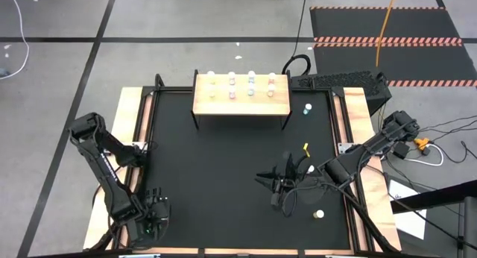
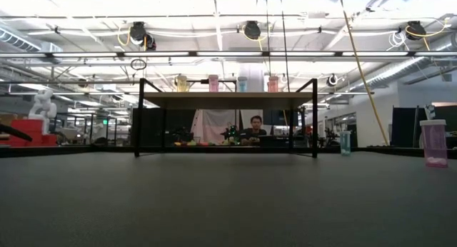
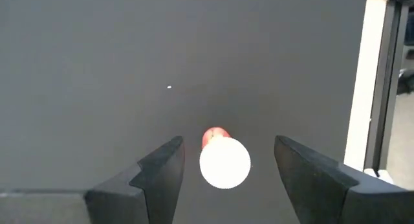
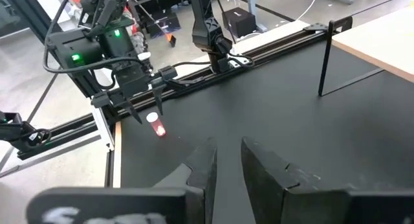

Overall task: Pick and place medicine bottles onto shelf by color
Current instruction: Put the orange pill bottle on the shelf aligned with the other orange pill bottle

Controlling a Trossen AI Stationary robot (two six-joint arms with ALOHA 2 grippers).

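A black surface (image 1: 223,176) is seen from above. At 12 o'clock, near the far edge, the shelf (image 1: 241,103) carries eight medicine bottles (image 1: 232,80). At 7 o'clock, by the near left edge, the left end effector (image 1: 154,217) is spread apart around a pink bottle (image 4: 156,125), not clamped. At 4 o'clock the right end effector (image 1: 281,185) is held nearly together, empty, with three loose bottles (image 1: 319,213) nearby. The middle is left open.

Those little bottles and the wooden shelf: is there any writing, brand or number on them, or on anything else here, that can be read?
No text can be read in any view.
Medicine bottles on the shelf: any labels are too small to read.
Pink bottle at the table's edge: no print can be made out.
Bottle between the left claw's open fingers: only its blank white cap and a sliver of its pink body show.
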